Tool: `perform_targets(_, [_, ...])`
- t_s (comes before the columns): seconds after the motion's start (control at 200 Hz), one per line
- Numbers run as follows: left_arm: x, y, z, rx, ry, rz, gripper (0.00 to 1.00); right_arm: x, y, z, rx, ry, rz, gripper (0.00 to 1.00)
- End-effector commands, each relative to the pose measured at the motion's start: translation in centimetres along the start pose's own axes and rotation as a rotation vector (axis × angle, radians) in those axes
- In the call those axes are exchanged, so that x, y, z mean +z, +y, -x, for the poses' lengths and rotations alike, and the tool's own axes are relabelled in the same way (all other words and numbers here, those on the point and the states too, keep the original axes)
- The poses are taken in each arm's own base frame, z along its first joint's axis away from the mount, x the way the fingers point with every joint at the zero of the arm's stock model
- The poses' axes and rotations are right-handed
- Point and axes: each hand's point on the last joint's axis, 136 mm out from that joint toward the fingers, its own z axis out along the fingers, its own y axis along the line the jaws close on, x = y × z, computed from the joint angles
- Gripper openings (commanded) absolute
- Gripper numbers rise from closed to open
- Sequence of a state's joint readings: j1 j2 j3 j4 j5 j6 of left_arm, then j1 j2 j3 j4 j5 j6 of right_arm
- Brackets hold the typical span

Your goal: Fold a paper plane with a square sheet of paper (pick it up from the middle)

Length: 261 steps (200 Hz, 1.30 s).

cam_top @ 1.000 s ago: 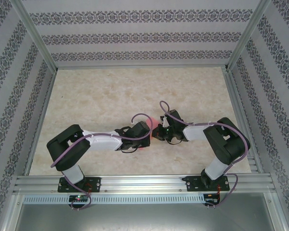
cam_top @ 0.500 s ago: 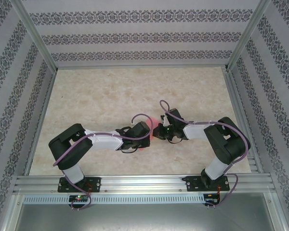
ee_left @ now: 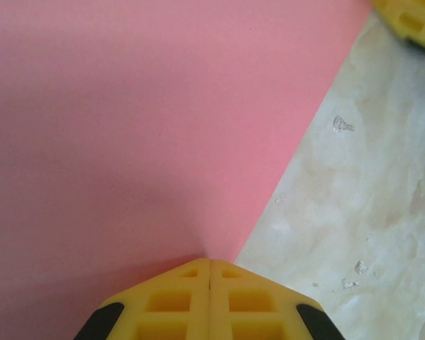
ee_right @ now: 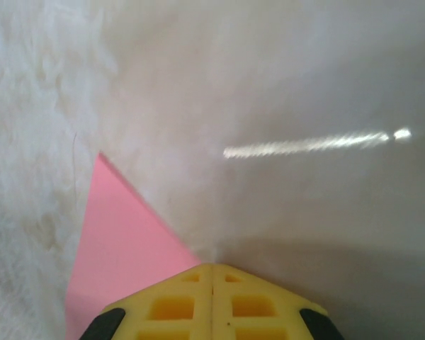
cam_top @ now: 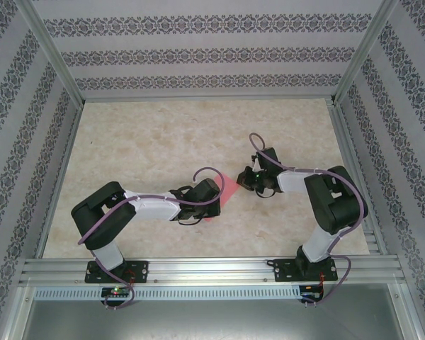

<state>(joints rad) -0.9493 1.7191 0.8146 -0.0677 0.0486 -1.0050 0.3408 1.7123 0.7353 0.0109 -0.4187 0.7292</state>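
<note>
- Sheet of paper [cam_top: 227, 194]: pink, lying flat on the table [cam_top: 149, 149], just right of centre in the overhead view, between the two arms.
- Axis: the visible pink runs lower left to upper right overhead. In the right wrist view one sharp corner points to the upper left of the frame.
- No dart form yet, no centre ridge seen. My reading is an early fold, flap being pressed or creased.
- Left gripper [ee_left: 210, 265]: fingers closed together, tips at the sheet's diagonal edge. Can't tell whether paper is pinched.
- Right gripper [ee_right: 212, 269]: fingers likewise closed, tips at the pink edge. Hold also unclear.
- Next move likely needs one tip pinning the sheet while the other runs the crease or lifts a corner; thin paper may slide or buckle if dragged.
</note>
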Motion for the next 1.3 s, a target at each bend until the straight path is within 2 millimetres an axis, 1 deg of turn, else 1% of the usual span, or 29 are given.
perform_targets(0.0, [0.6, 4.8, -3.5, -0.038, 0.135, 0.151, 0.00, -1.8, 0.6, 2.3, -0.051, -0.098, -0.027, 0.00])
perform_targets(0.075, [0.6, 4.8, -3.5, -0.038, 0.134, 0.150, 0.00, -2.8, 2.3, 1.8, -0.088, -0.101, 0.026, 0.00])
perform_targets(0.18, [0.6, 4.5, -3.4, -0.039, 0.129, 0.142, 0.00, -3.2, 4.2, -0.6, -0.137, -0.063, 0.079, 0.00])
perform_targets(0.205, [0.6, 4.4, -3.3, -0.039, 0.127, 0.138, 0.00, -3.1, 4.7, -1.4, -0.148, -0.049, 0.090, 0.00])
perform_targets(0.285, [0.7, 4.3, -3.2, -0.040, 0.127, 0.136, 0.00, -2.5, 5.2, -3.4, -0.152, -0.004, 0.111, 0.00])
perform_targets(0.375, [0.7, 4.2, -3.1, -0.041, 0.124, 0.132, 0.00, -1.5, 5.5, -4.9, -0.147, 0.042, 0.132, 0.00])
perform_targets(0.455, [0.7, 4.2, -3.2, -0.042, 0.126, 0.132, 0.00, -0.6, 5.3, -5.6, -0.144, 0.075, 0.136, 0.00])
perform_targets(0.609, [0.6, 3.9, -3.0, -0.042, 0.120, 0.119, 0.00, 0.8, 4.6, -6.2, -0.135, 0.126, 0.124, 0.00])
perform_targets(0.704, [0.3, 3.0, -2.4, -0.028, 0.109, 0.080, 0.00, 1.4, 3.6, -6.5, -0.130, 0.148, 0.094, 0.00])
perform_targets(0.774, [0.0, 1.5, -1.6, -0.004, 0.099, 0.017, 0.00, 1.8, 2.5, -6.8, -0.122, 0.166, 0.057, 0.00])
perform_targets(0.844, [-0.7, -0.3, -0.4, 0.026, 0.081, -0.054, 0.00, 2.2, 1.4, -7.2, -0.116, 0.191, 0.014, 0.00])
perform_targets(0.919, [-1.5, -2.4, 0.9, 0.058, 0.061, -0.146, 0.03, 2.4, 0.3, -7.3, -0.107, 0.205, -0.021, 0.00])
perform_targets(0.984, [-2.1, -3.8, 1.6, 0.079, 0.046, -0.208, 0.05, 2.3, -0.1, -7.3, -0.106, 0.211, -0.032, 0.00])
perform_targets(1.049, [-2.3, -4.6, 2.1, 0.097, 0.038, -0.247, 0.07, 2.3, -0.2, -7.3, -0.107, 0.212, -0.036, 0.00])
perform_targets(1.189, [-1.5, -5.0, 2.7, 0.121, 0.027, -0.274, 0.07, 2.2, -0.1, -7.2, -0.105, 0.213, -0.029, 0.00])
perform_targets(1.244, [-1.1, -5.0, 2.9, 0.120, 0.026, -0.279, 0.06, 2.3, 0.0, -7.1, -0.104, 0.214, -0.027, 0.00])
perform_targets(1.299, [-0.5, -4.4, 3.0, 0.121, 0.027, -0.263, 0.05, 2.3, 0.1, -7.1, -0.106, 0.216, -0.023, 0.00])
